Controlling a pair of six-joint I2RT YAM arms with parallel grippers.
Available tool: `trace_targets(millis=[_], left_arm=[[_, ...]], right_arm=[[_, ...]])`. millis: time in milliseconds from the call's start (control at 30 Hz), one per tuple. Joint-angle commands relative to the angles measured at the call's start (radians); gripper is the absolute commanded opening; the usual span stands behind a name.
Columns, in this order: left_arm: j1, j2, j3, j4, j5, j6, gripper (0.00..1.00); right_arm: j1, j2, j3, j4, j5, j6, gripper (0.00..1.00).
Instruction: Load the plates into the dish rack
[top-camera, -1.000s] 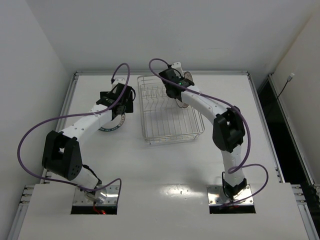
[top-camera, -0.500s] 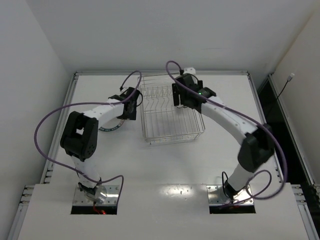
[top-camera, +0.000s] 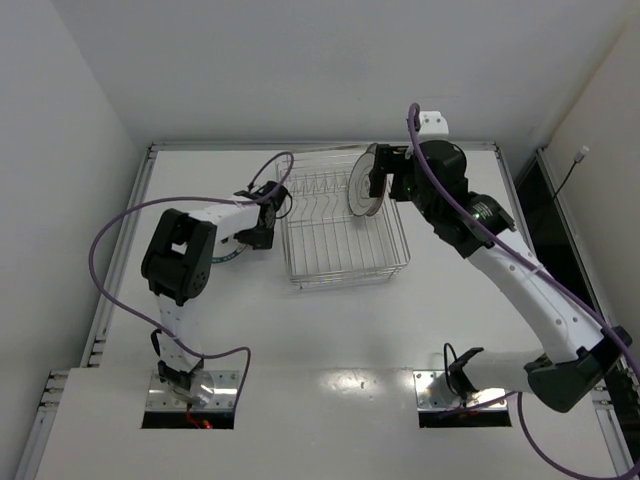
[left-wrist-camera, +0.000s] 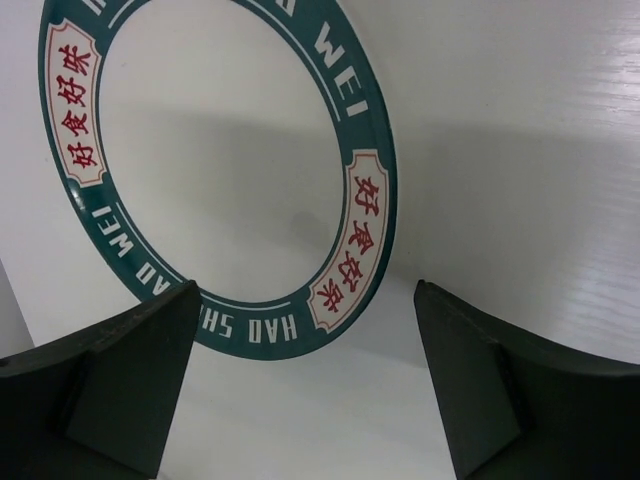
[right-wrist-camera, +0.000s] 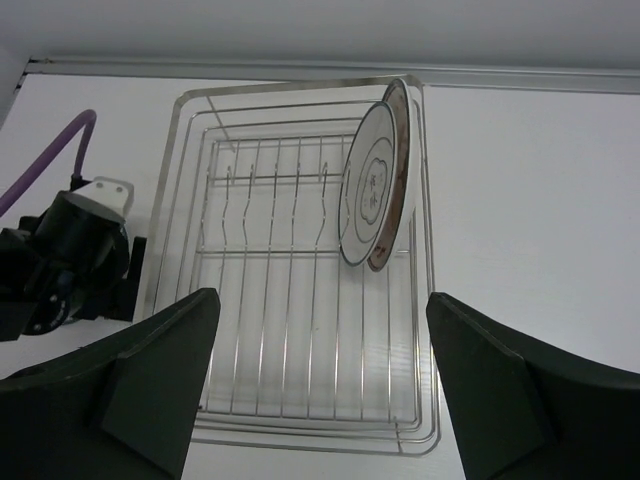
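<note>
Hovering left gripper spread over flat green-rimmed plate on table, beside dish rack.
Empty right gripper spread too, above rack; two plates stand on edge at its right end. Risk: flat rim gives little to pinch, plate may slide or drop; racked pair may topple if knocked.

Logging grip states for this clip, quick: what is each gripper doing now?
Left gripper: open, empty, over the green-rimmed plate.
Right gripper: open, empty; two plates stand in the dish rack.
</note>
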Motion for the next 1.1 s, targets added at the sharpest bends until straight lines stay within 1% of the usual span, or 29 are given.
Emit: trace_targets(millis=[0, 67, 100, 133, 167, 267, 300, 333, 433, 533, 567, 633, 700, 800, 833, 933, 967, 1033, 1067], left_arm=[[-0.004, 0.069, 0.022, -0.020, 0.015, 0.021, 0.82], [-0.004, 0.088, 0.032, -0.031, 0.015, 0.030, 0.73], [-0.004, 0.100, 0.032, -0.031, 0.015, 0.030, 0.62], [-0.004, 0.100, 0.032, -0.031, 0.026, 0.030, 0.54], [-0.004, 0.110, 0.032, -0.031, 0.041, 0.030, 0.41], [-0.004, 0.128, 0.032, -0.040, 0.052, 0.030, 0.21], [-0.004, 0.128, 0.032, -0.040, 0.052, 0.030, 0.07], [-0.004, 0.137, 0.042, -0.051, 0.052, 0.030, 0.00], [-0.004, 0.137, 0.043, -0.051, 0.061, 0.039, 0.00], [-0.004, 0.085, 0.043, -0.062, 0.021, 0.030, 0.00], [-0.004, 0.029, 0.026, -0.062, 0.008, 0.015, 0.00], [-0.004, -0.030, 0.026, -0.051, -0.028, -0.011, 0.00], [-0.004, -0.117, 0.055, -0.074, -0.037, -0.042, 0.00], [-0.014, -0.189, 0.140, -0.117, -0.048, -0.067, 0.00], [-0.015, -0.220, 0.209, -0.132, -0.058, -0.080, 0.00], [-0.056, -0.229, 0.343, -0.212, -0.085, -0.102, 0.00], [-0.079, -0.229, 0.440, -0.229, -0.094, -0.113, 0.00], [-0.103, -0.229, 0.538, -0.258, -0.094, -0.122, 0.00], [-0.119, -0.219, 0.631, -0.270, -0.094, -0.122, 0.00]], right_arm=[[-0.001, -0.062, -0.006, 0.002, -0.022, -0.010, 0.82], [-0.001, -0.100, -0.006, -0.013, -0.012, -0.010, 0.83], [-0.001, -0.115, -0.015, -0.013, -0.012, -0.010, 0.83], [-0.001, -0.132, -0.015, -0.024, -0.012, -0.010, 0.85], [-0.001, -0.164, -0.027, -0.033, -0.012, -0.010, 0.86], [-0.001, -0.210, -0.052, -0.044, -0.024, -0.010, 0.88], [-0.001, -0.223, -0.062, -0.058, -0.025, -0.010, 0.88], [-0.001, -0.244, -0.073, -0.073, -0.034, -0.010, 0.88], [-0.001, -0.284, -0.096, -0.098, -0.044, -0.010, 0.88], [-0.001, -0.315, -0.124, -0.133, -0.092, -0.010, 0.88], [-0.001, -0.324, -0.139, -0.144, -0.112, -0.010, 0.88], [-0.001, -0.339, -0.152, -0.183, -0.123, -0.010, 0.88], [-0.001, -0.379, -0.179, -0.208, -0.123, -0.010, 0.88], [-0.001, -0.433, -0.217, -0.231, -0.123, -0.001, 0.88], [-0.001, -0.444, -0.227, -0.242, -0.123, -0.001, 0.88], [-0.001, -0.467, -0.251, -0.253, -0.123, 0.008, 0.88], [-0.001, -0.467, -0.251, -0.253, -0.123, 0.009, 0.88], [-0.001, -0.477, -0.251, -0.264, -0.123, 0.009, 0.88], [-0.001, -0.477, -0.251, -0.264, -0.123, 0.009, 0.88]])
